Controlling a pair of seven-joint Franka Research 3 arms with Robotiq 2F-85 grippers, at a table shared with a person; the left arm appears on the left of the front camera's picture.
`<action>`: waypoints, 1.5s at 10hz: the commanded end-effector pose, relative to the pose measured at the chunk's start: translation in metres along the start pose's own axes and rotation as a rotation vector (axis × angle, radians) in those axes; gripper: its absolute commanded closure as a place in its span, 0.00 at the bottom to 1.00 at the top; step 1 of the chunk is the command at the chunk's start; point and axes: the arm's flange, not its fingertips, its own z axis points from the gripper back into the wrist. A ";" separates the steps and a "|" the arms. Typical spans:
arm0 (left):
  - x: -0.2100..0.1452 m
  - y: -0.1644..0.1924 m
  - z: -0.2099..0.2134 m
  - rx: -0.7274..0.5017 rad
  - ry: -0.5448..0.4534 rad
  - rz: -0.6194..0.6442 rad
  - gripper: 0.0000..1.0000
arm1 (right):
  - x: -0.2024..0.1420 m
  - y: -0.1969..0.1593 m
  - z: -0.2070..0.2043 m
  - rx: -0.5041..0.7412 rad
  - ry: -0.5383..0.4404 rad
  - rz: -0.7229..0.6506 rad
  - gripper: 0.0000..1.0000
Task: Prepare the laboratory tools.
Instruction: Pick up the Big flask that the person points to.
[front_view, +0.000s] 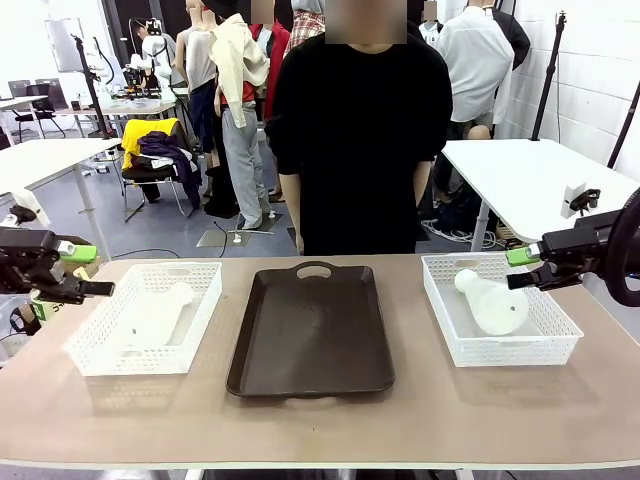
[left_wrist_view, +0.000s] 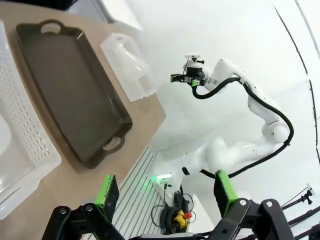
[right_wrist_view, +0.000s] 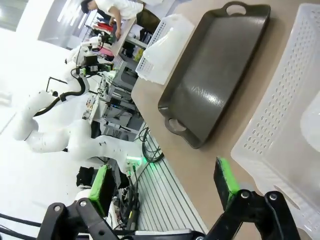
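Both arms stood idle at the table ends. L gripper hung off the left end, jaws fully apart, nothing held. R gripper was the same, near the far right corner of the right basket. Left flask lay on its side in the left basket; right flask lay likewise in the right basket. Risks, in my judgement: the frosted plastic looked smooth and the bodies conical, so the green pads could slide off the taper or a flask could roll on approach. The light white mesh baskets w/ upright walls could snag a finger and get dragged. Tray sat between the baskets: dark brown, glossy, rectangular, raised rim, cut-out handles near and far. Table top: matte tan.
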 end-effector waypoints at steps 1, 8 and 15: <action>0.006 -0.002 0.000 0.025 0.023 -0.015 0.00 | 0.004 0.004 0.000 0.008 -0.006 0.016 0.00; 0.007 -0.008 -0.004 0.048 0.054 -0.010 0.00 | 0.002 0.005 0.000 -0.008 0.020 0.013 0.00; 0.007 -0.008 -0.004 0.048 0.054 -0.010 0.00 | 0.002 0.005 0.000 -0.008 0.020 0.013 0.00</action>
